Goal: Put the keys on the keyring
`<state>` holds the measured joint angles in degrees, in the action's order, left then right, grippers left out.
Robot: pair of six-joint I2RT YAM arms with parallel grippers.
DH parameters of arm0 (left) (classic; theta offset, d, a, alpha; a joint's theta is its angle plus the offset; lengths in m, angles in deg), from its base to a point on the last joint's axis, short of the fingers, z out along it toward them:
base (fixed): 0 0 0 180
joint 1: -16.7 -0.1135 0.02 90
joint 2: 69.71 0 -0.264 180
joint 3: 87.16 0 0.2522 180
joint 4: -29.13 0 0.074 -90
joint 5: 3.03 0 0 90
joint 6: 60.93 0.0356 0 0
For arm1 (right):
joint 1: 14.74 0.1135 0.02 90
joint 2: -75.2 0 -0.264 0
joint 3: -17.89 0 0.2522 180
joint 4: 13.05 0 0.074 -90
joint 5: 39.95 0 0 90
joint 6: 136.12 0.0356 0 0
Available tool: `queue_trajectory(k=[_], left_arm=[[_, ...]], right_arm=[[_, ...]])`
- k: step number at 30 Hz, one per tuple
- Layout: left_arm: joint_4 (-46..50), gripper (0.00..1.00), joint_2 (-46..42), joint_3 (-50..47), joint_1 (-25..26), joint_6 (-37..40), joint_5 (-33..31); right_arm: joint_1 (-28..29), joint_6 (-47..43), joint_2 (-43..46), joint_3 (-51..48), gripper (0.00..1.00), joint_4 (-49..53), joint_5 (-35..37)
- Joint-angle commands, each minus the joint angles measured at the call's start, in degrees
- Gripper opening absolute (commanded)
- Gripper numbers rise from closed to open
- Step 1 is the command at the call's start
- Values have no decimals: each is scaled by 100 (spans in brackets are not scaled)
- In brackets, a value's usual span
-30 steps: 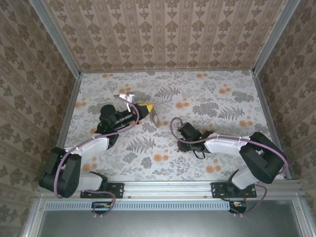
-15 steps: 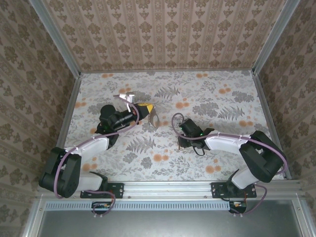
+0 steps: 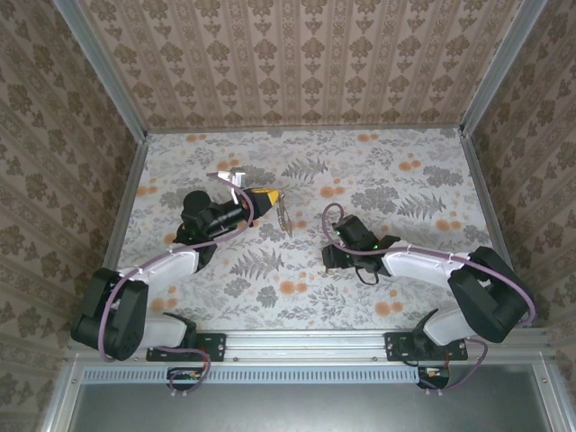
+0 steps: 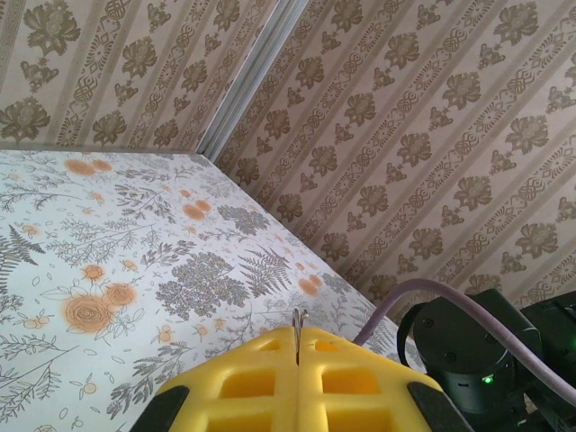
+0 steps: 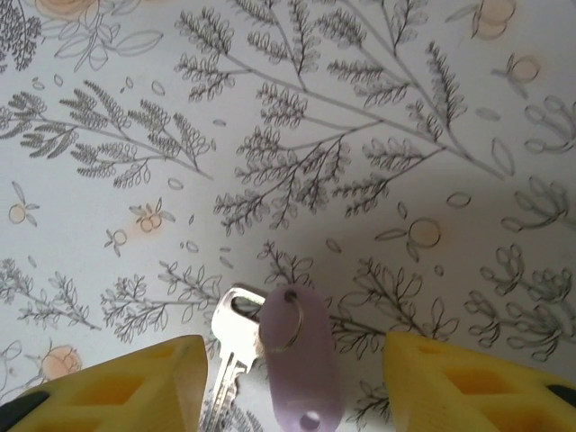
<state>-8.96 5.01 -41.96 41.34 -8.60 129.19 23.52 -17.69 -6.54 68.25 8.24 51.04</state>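
1. The key (image 5: 231,335) lies flat on the flowered table (image 5: 378,135). It is silvery, with its head toward the far side and its blade running back toward my wrist.
2. A lilac oval tag (image 5: 301,373) lies just beside it on the right. A thin wire ring (image 5: 270,335) passes through the tag's top hole, and the tag partly overlaps the key's head.
3. My right gripper (image 5: 294,360) hangs directly over the pair. The jaws stand well apart, with one yellow finger (image 5: 135,382) to the left of the key and the other to the right of the tag.
4. Neither pad touches the key or the tag. The key sits close to the left pad, the tag sits nearer the middle of the gap, and bare table shows between the tag and the right pad. My right jaws hold nothing.
5. Across the table, the keyring (image 3: 283,216) is pinched by my left gripper (image 3: 263,203).
6. In the left wrist view those jaws are pressed fully together. The ring shows there as a thin metal edge standing up in the seam between the yellow pads.
7. From above, the loop sticks out past the fingertips, pointing toward my right arm, well apart from the key.
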Motion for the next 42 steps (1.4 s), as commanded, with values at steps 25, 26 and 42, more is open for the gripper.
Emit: queue_trajectory(k=[25, 26, 42], left_arm=[[-158, 0, -238, -112, -56, 49, 44], [-158, 0, -238, -112, -55, 49, 50], [-166, 0, -234, -165, -55, 41, -8]], right_arm=[[717, 690, -510, -133, 55, -877, -680], [713, 691, -570, -73, 55, -910, -691], [661, 410, -468, 467, 54, -687, -680]])
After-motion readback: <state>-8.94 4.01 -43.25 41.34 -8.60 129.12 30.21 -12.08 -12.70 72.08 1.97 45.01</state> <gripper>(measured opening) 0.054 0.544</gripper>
